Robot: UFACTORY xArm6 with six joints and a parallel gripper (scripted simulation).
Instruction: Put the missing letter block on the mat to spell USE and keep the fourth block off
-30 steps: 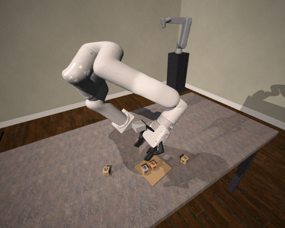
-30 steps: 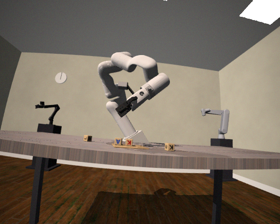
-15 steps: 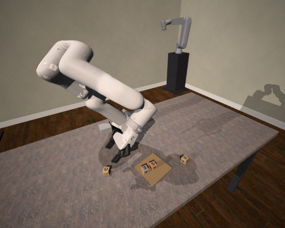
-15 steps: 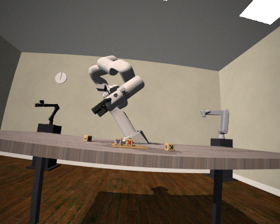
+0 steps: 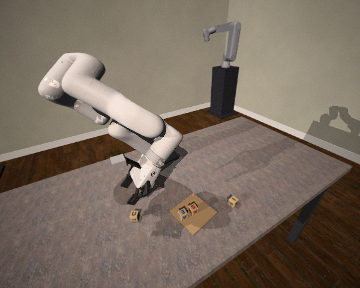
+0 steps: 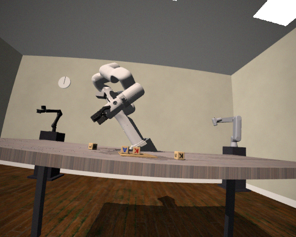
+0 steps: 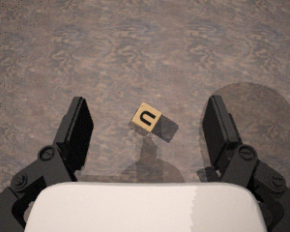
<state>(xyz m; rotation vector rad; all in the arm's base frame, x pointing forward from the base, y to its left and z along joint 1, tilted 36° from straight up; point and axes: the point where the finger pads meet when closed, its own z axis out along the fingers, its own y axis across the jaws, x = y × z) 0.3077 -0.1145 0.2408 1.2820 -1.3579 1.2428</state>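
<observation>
A grey-brown mottled counter (image 5: 267,173) is set in a beige-walled room. On it, the small wooden U-lettered block (image 7: 147,118) is seen off the tan square mat (image 5: 201,221), below the fully open, empty black pincer (image 7: 147,130).

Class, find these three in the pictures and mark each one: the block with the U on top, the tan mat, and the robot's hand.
U block (image 7: 147,118), wrist view, on its lettered top face.
Mat (image 5: 201,221), top view, on a bare part near its right edge.
Hand (image 7: 147,128), wrist view, midway between its open fingertips.

Blocks show U (image 7: 147,118), S (image 5: 192,207), E (image 5: 182,212).
</observation>
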